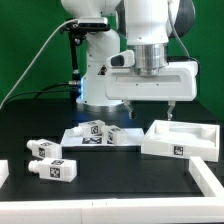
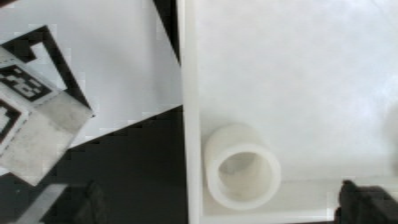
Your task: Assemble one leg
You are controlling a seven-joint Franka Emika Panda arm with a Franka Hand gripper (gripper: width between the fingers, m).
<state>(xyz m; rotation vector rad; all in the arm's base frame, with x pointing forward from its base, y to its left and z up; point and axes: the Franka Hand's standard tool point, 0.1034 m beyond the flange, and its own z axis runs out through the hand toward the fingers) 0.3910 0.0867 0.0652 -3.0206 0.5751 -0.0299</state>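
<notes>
Several white legs with black-and-white tags lie on the black table. Two lie at the exterior view's left [image 1: 45, 150] [image 1: 56, 169], and two more [image 1: 95, 129] [image 1: 116, 133] lie at the marker board [image 1: 88, 141] in the middle. My gripper [image 1: 150, 104] hangs open and empty above the table, over the near corner of the large white tray-like piece [image 1: 180, 140]. In the wrist view the gripper [image 2: 217, 205] straddles that piece's edge [image 2: 285, 70] beside a round corner socket [image 2: 244, 172]. Both dark fingertips [image 2: 71, 205] stand wide apart, with nothing between them.
A flat white sheet [image 2: 111, 75] with tagged parts [image 2: 25, 82] at its edge lies beside the tray-like piece. White blocks sit at the table's front left [image 1: 3, 172] and front right [image 1: 210, 178]. The robot base [image 1: 100, 85] stands behind.
</notes>
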